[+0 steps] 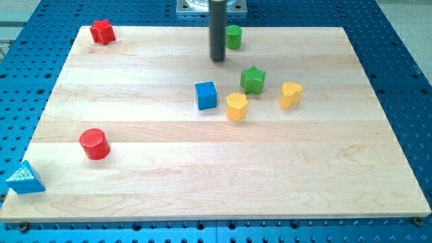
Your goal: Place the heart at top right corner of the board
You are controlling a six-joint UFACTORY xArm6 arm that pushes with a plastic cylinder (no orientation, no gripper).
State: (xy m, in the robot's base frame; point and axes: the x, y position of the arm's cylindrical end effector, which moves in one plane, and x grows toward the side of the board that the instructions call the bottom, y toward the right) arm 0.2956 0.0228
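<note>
The yellow heart lies right of the board's middle, well below the top right corner. My tip rests on the board near the top edge, up and to the left of the heart and apart from it. A green cylinder stands just to the right of the rod. A green star lies between my tip and the heart. A yellow hexagon and a blue cube lie to the left of the heart.
A red star sits at the board's top left corner. A red cylinder stands at the lower left. A blue triangle lies at the bottom left, hanging over the wooden board's left edge.
</note>
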